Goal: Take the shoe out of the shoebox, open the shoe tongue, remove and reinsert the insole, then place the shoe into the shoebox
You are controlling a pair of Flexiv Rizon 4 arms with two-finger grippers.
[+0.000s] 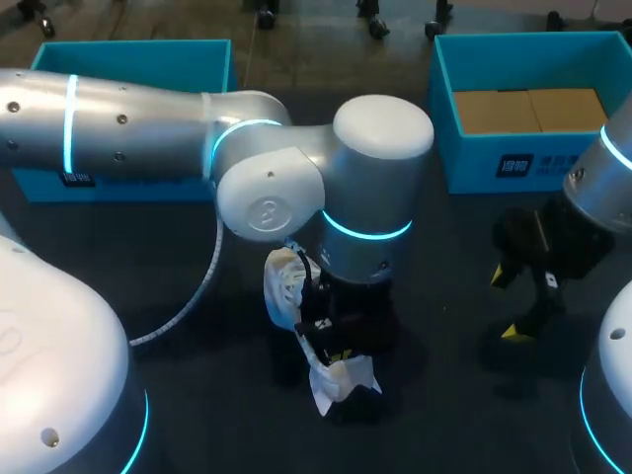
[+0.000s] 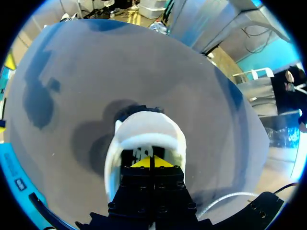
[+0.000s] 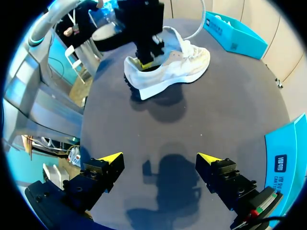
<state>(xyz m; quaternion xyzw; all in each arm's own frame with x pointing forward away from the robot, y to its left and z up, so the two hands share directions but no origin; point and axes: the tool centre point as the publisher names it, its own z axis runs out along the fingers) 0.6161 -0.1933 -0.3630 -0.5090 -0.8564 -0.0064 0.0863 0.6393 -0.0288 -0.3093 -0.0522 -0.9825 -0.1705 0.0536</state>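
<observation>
While upright on table point(image 3: 230, 110), white shoe point(image 3: 168, 72), left jaws together inside heel.

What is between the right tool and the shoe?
Nothing visible: only bare table lies between the open right tool and the shoe. The left tool is down at the shoe's heel end.

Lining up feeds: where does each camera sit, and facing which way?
Head: above, behind, looking down on the table; left arm and right arm show, left gripper at the shoe.
Left wrist: looks down its shut fingers onto the shoe.
Right wrist: looks across the table past its open right gripper at shoe and left gripper.
Shared by all: the shoe.
</observation>
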